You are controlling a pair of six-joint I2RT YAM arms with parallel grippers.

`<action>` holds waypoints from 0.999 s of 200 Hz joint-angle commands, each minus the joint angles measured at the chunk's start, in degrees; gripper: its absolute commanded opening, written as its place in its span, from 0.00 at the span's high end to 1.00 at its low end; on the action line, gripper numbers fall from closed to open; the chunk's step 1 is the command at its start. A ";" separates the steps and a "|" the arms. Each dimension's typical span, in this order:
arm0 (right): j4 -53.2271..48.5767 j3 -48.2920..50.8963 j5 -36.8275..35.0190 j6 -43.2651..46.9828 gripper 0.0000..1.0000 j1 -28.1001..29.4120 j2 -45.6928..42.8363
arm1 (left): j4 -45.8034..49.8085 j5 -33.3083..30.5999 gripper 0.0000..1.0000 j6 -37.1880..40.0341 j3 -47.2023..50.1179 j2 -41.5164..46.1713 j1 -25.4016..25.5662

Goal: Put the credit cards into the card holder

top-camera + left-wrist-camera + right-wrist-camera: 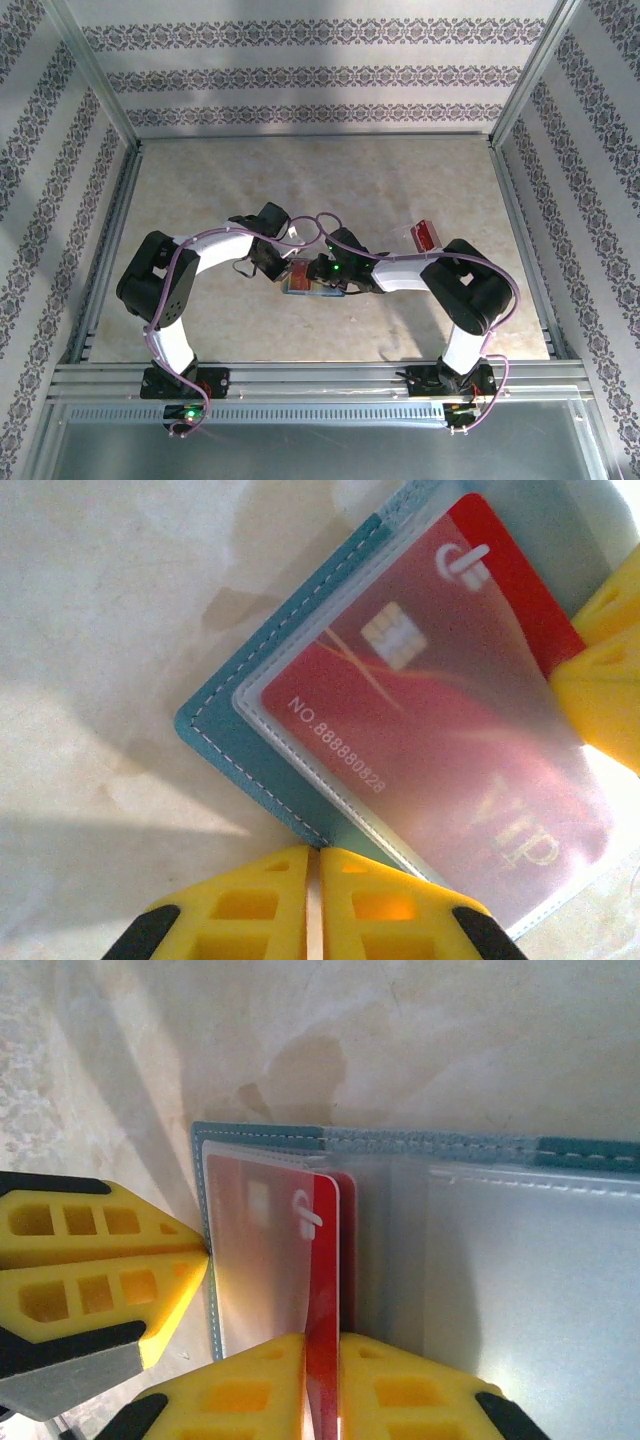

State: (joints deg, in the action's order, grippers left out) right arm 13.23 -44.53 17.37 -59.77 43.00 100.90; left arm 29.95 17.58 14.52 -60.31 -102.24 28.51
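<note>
The teal card holder (300, 286) lies open on the table between both arms. A red credit card (400, 740) sits most of the way inside its see-through left pocket, one bare red end (515, 585) sticking out. My right gripper (322, 1340) is opening around that bare end of the card (325, 1260), and its yellow fingers (600, 680) show at the holder's side. My left gripper (320, 852) is slightly open at the stitched outer edge of the holder (250, 770); its fingers (100, 1265) meet that edge. Another red card (425, 235) lies further right.
The holder's right half (520, 1290) has a pale pocket with nothing in it. Metal frame rails (320, 378) run along the near edge, and patterned walls (320, 70) close in the back and sides. Bare beige tabletop (320, 180) stretches behind the arms.
</note>
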 commanded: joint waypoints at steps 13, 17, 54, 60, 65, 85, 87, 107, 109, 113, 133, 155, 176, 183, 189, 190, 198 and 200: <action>-5.77 -0.75 -0.26 2.72 0.79 -0.12 -2.61 | 2.75 4.44 0.89 0.16 1.43 -0.04 2.34; -5.88 -0.65 -0.45 2.81 0.79 -0.16 -2.97 | 2.75 4.31 0.89 0.15 1.43 -0.06 2.37; -7.45 -0.09 -0.84 3.72 0.78 -0.66 -5.37 | 3.26 3.94 0.89 0.08 0.81 -0.97 2.35; -8.15 -0.03 -0.97 3.81 0.77 -0.77 -5.90 | 3.19 3.61 0.89 -0.06 0.79 -1.00 2.40; -8.43 0.13 -1.15 3.93 0.77 -0.78 -6.48 | 3.15 3.51 0.89 -0.19 0.81 -0.97 2.34; -9.00 0.76 -2.06 4.15 0.77 -1.08 -8.31 | 3.09 3.42 0.89 -0.20 0.68 -1.12 2.34; -8.99 0.72 -2.07 4.20 0.77 -1.12 -8.34 | 3.16 3.47 0.89 -0.20 0.69 -1.19 2.34; -9.97 -0.40 -1.72 4.58 0.77 -1.54 -7.13 | 3.04 3.30 0.89 -0.20 0.64 -0.94 2.38; -9.98 -0.45 -1.77 4.57 0.77 -1.57 -7.06 | 2.95 3.24 0.90 -0.20 0.68 -0.84 2.35; -9.99 -0.61 -1.93 4.57 0.78 -1.66 -6.87 | 2.79 3.12 0.90 -0.20 0.77 -0.71 2.34; -10.22 -1.14 -2.01 4.78 0.90 -2.49 -6.46 | 2.24 2.84 0.91 0.25 1.32 0.32 2.11; -16.74 -2.87 -2.64 8.10 0.97 -3.92 -8.82 | 2.83 2.55 0.92 0.37 0.67 2.93 1.64; -29.99 -6.56 -7.99 14.95 0.94 -5.50 -12.77 | 2.91 1.78 0.89 0.37 0.50 6.04 0.44; -34.21 -7.91 -9.79 17.25 0.91 -6.32 -13.75 | 2.14 1.46 0.89 0.29 0.99 7.31 0.00; -37.49 -9.08 -11.20 19.09 0.89 -7.25 -14.45 | 1.43 1.40 0.88 0.24 1.38 8.13 -0.32; -38.02 -9.17 -11.34 19.30 0.88 -7.42 -14.66 | 1.30 1.44 0.87 0.24 1.40 8.30 -0.40; -41.72 -10.46 -12.50 21.46 0.84 -8.88 -15.81 | 0.82 1.32 0.84 0.53 1.89 9.23 -0.82; -42.68 -10.72 -12.74 21.91 0.83 -9.25 -16.06 | 0.70 1.32 0.83 0.58 1.98 9.51 -0.94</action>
State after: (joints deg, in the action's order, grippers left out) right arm -12.97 -50.50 11.49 -47.07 37.01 89.34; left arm 30.83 18.83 14.52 -59.48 -96.86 28.80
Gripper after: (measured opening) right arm 0.123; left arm 0.130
